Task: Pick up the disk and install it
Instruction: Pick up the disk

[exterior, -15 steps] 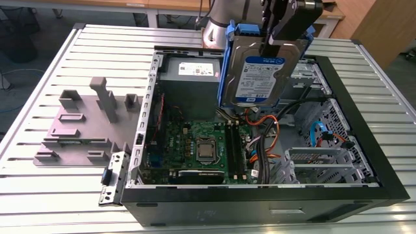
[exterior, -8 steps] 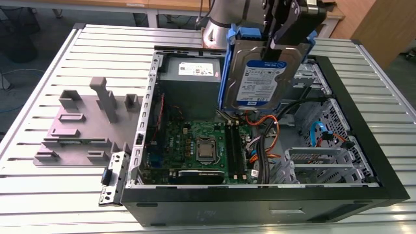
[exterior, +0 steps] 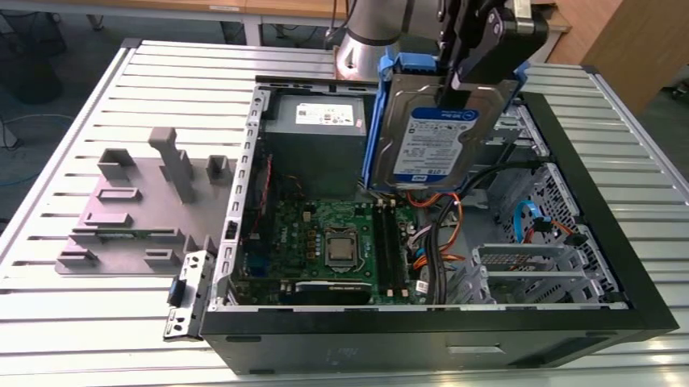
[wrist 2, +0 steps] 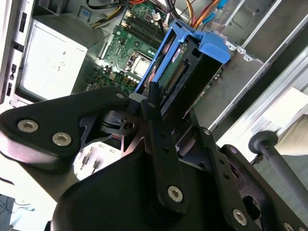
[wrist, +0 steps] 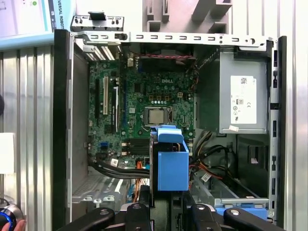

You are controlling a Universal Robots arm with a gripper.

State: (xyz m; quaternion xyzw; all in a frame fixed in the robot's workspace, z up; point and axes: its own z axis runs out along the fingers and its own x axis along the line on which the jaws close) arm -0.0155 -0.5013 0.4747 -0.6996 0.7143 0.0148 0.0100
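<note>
Blue-framed disk [exterior: 436, 137] hangs upright in my gripper [exterior: 473, 76], jaws clamped on its top end, over the open case [exterior: 431, 330]. Exterior view shows the label face. Second wrist view shows the connector edge w/ one finger [wrist 2: 155, 115] against the frame. First wrist view looks straight down past the disk at mobo [wrist: 139, 110] and PSU [wrist: 243, 103]. Arm [exterior: 366, 36] stands at the far side, gripper pointing down. Disk's low edge is above orange cables [exterior: 457, 214]. Cage [exterior: 533, 266] lies toward the exterior view's right, PSU toward its left.
</note>
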